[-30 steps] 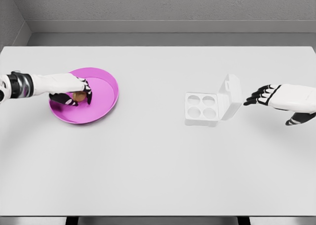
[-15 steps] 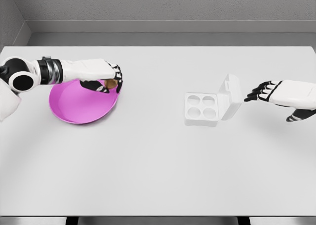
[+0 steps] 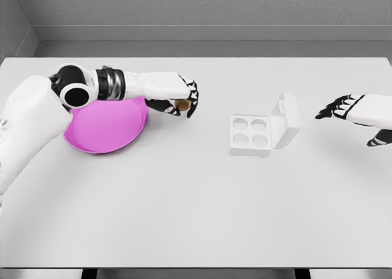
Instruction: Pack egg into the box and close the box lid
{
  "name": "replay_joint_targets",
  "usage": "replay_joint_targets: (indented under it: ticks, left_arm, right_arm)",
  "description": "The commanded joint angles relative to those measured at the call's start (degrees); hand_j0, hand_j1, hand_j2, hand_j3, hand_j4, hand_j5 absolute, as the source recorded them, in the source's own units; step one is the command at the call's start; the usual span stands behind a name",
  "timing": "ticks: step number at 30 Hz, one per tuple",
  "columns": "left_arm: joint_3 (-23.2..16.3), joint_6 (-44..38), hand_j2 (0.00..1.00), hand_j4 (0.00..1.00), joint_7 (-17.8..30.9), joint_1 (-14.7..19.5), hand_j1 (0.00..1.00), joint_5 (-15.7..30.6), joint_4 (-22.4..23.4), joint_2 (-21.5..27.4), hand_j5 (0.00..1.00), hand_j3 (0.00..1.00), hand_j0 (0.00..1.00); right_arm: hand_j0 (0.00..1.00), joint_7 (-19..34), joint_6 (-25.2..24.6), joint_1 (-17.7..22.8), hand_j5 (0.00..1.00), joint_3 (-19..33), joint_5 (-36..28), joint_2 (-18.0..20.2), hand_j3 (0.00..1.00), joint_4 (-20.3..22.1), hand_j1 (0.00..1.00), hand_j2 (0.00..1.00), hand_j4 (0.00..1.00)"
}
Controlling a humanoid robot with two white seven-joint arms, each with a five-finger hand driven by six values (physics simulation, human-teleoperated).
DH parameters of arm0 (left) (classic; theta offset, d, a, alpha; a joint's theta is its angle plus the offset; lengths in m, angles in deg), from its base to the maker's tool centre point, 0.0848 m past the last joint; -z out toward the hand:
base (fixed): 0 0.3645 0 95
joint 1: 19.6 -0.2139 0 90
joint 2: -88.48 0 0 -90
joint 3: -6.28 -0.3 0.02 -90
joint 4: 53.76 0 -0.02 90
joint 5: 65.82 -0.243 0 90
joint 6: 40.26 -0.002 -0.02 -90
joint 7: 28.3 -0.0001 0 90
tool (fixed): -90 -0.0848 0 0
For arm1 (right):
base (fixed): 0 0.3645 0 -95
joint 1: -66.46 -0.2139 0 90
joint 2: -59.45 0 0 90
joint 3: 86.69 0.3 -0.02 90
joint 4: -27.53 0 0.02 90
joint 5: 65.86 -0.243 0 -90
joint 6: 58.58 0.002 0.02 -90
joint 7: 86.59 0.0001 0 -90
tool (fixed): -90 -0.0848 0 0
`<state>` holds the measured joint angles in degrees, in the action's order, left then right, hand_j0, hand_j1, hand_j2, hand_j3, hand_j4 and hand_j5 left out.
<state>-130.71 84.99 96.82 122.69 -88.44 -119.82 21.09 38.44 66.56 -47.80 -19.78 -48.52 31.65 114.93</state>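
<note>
A brown egg (image 3: 182,105) sits in my left hand (image 3: 180,102), whose fingers are curled around it just right of the pink plate (image 3: 101,129), above the table. The white egg box (image 3: 251,135) lies further right with four empty round cups and its lid (image 3: 286,119) standing open on its right side. My right hand (image 3: 343,109) hovers to the right of the lid, apart from it, fingers spread and holding nothing.
The pink plate at the left holds nothing visible. My left arm (image 3: 37,116) stretches over the plate's back rim. A grey wall runs along the far table edge (image 3: 196,57).
My left hand has carried the egg rightward off the plate toward the box. The right hand has drifted further right, away from the lid.
</note>
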Motion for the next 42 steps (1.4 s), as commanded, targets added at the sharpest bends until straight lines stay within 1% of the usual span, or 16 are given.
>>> replay_joint_targets:
  ticks: [1, 6, 8, 13, 19, 21, 22, 23, 26, 27, 31, 35, 38, 39, 40, 42]
  left_arm:
    - [-0.6, -0.2, 0.35, 0.35, -0.1, 0.0, 0.35, 0.5, 0.2, -2.1, 0.35, 0.35, 0.35]
    - [-3.4, -0.2, 0.35, 0.35, -0.1, 1.1, 0.35, 0.3, 0.1, -5.4, 0.35, 0.35, 0.35]
    - [-3.5, -0.2, 0.35, 0.35, -0.1, 1.4, 0.35, 0.3, 0.0, -6.8, 0.35, 0.35, 0.35]
    - [-5.9, -0.2, 0.35, 0.35, -0.1, 3.0, 0.35, 0.3, 0.0, -11.3, 0.35, 0.35, 0.35]
    - [-6.1, -0.2, 0.35, 0.35, -0.1, 3.0, 0.35, 0.2, 0.8, -12.6, 0.35, 0.35, 0.35]
    - [-6.1, -0.2, 0.35, 0.35, -0.1, 2.7, 0.35, 0.3, 5.5, -12.7, 0.35, 0.35, 0.35]
    - [-6.4, -0.2, 0.35, 0.35, -0.1, 2.6, 0.35, 0.2, 5.9, -13.2, 0.35, 0.35, 0.35]
    - [-7.9, -0.2, 0.35, 0.35, -0.1, 2.5, 0.35, 0.2, 5.8, -13.5, 0.35, 0.35, 0.35]
    - [-8.1, -0.2, 0.36, 0.36, -0.1, 2.3, 0.36, 0.3, 5.6, -14.3, 0.36, 0.36, 0.36]
    - [-9.3, -0.2, 0.36, 0.36, -0.1, 2.3, 0.36, 0.6, 5.3, -14.7, 0.36, 0.36, 0.36]
    - [-9.3, -0.2, 0.36, 0.36, -0.1, 2.5, 0.36, 0.7, 5.3, -14.5, 0.36, 0.36, 0.36]
    - [-9.2, -0.2, 0.39, 0.39, -0.1, 2.6, 0.39, 0.8, 5.3, -14.3, 0.39, 0.39, 0.39]
    - [-9.2, -0.2, 0.44, 0.44, -0.1, 2.6, 0.44, 0.9, 5.3, -14.3, 0.44, 0.44, 0.44]
    - [-9.2, -0.2, 0.48, 0.48, -0.1, 2.6, 0.48, 0.9, 5.1, -14.3, 0.48, 0.48, 0.48]
    - [-9.2, -0.2, 0.55, 0.55, -0.1, 2.7, 0.55, 0.9, 5.2, -14.4, 0.55, 0.55, 0.55]
    - [-9.2, -0.2, 0.57, 0.57, -0.1, 2.7, 0.57, 0.9, 5.2, -14.4, 0.57, 0.57, 0.57]
  right_arm:
    - [1.00, 0.0, -0.1, 0.0, 1.00, 0.1, -0.3, 0.0, 1.00, 0.0, 1.00, 1.00, 1.00]
    - [1.00, 0.0, -0.1, 0.0, 1.00, 0.1, -0.3, 0.1, 1.00, 0.0, 1.00, 1.00, 1.00]
    - [1.00, 0.0, -0.1, 0.0, 1.00, 0.1, -0.3, 0.2, 1.00, 0.0, 1.00, 1.00, 1.00]
    - [1.00, 0.0, -0.1, 0.0, 1.00, 0.1, -0.3, 0.2, 1.00, 0.0, 1.00, 1.00, 1.00]
    - [1.00, 0.0, -0.1, 0.0, 1.00, 0.1, -0.4, 0.2, 1.00, 0.2, 1.00, 1.00, 1.00]
    - [1.00, 0.0, -0.1, 0.0, 1.00, 0.2, -0.5, 0.2, 1.00, 0.3, 1.00, 1.00, 1.00]
    - [1.00, 0.0, -0.1, 0.0, 1.00, 0.2, -0.5, 0.2, 1.00, 0.3, 1.00, 1.00, 1.00]
    - [1.00, 0.0, -0.1, 0.0, 1.00, 0.2, -0.6, 0.2, 1.00, 0.4, 1.00, 1.00, 1.00]
    - [1.00, 0.0, -0.1, 0.0, 1.00, 0.2, -0.6, 0.1, 1.00, 0.4, 1.00, 1.00, 1.00]
    - [1.00, 0.0, -0.1, 0.0, 1.00, 0.2, -0.6, 0.2, 1.00, 0.5, 1.00, 1.00, 1.00]
    - [1.00, 0.0, -0.1, 0.0, 1.00, 0.2, -0.6, 0.3, 1.00, 0.5, 1.00, 1.00, 1.00]
    - [1.00, 0.0, -0.1, 0.0, 1.00, 0.2, -0.6, 0.2, 1.00, 0.5, 1.00, 1.00, 1.00]
    - [1.00, 0.0, -0.1, 0.0, 1.00, 0.2, -0.6, 0.2, 1.00, 0.6, 1.00, 1.00, 1.00]
    - [1.00, 0.0, -0.1, 0.0, 1.00, 0.2, -0.6, 0.2, 1.00, 0.6, 1.00, 1.00, 1.00]
    - [1.00, 0.0, -0.1, 0.0, 1.00, 0.2, -0.6, 0.2, 1.00, 0.6, 1.00, 1.00, 1.00]
    - [1.00, 0.0, -0.1, 0.0, 1.00, 0.2, -0.6, 0.2, 1.00, 0.6, 1.00, 1.00, 1.00]
